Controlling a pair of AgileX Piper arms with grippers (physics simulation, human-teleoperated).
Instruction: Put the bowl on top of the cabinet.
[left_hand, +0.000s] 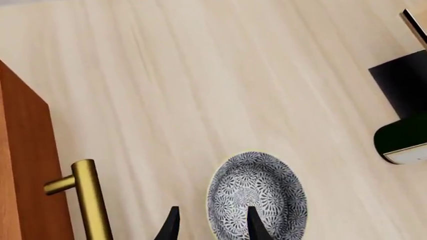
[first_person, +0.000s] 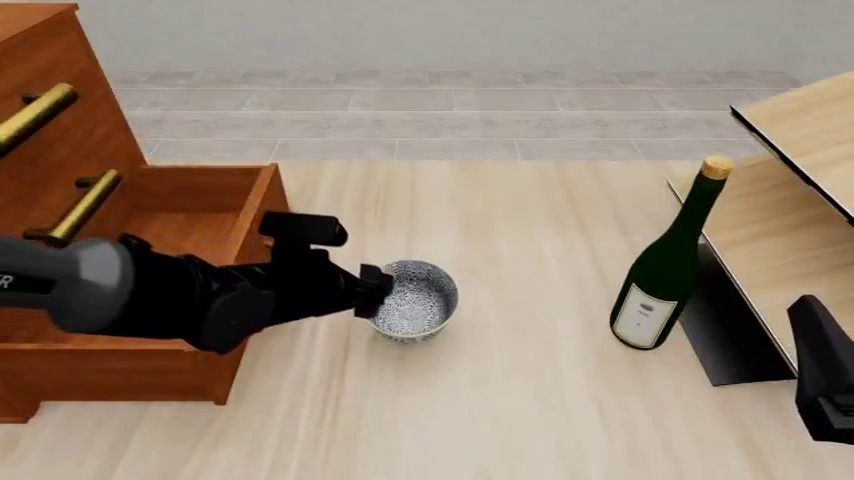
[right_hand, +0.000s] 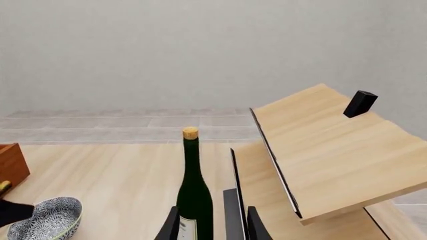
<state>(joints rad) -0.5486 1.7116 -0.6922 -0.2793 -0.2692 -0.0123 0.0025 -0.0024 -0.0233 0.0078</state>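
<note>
Left wrist view: the left claw (left_hand: 212, 224) hangs low over the bowl (left_hand: 257, 196), its two dark fingertips (left_hand: 171, 225) narrowly parted, one tip over the bowl's patterned inside and the other just outside the rim. Whether either tip touches the rim cannot be told. The bowl sits upright on the pale counter (left_hand: 200, 75), near the cabinet (left_hand: 27, 165) and its brass handle (left_hand: 90, 200).

Front view: the bowl (first_person: 414, 298) rests on the counter (first_person: 507, 380) just beside the cabinet's (first_person: 120, 200) open lower drawer (first_person: 200, 200) — not on the cabinet's top. The left claw (first_person: 375, 290) meets the bowl's near rim on the cabinet side. A green wine bottle (first_person: 663, 265) stands upright well apart from the bowl, just beside the pale shelf unit (first_person: 787, 200).

Right wrist view: the right claw (right_hand: 212, 224) — fingers slightly apart, holding nothing — points at the bottle (right_hand: 193, 185), with the shelf unit (right_hand: 327, 150) next to it. The bowl (right_hand: 47, 217) shows far from the bottle, close to the cabinet corner (right_hand: 13, 162).
</note>
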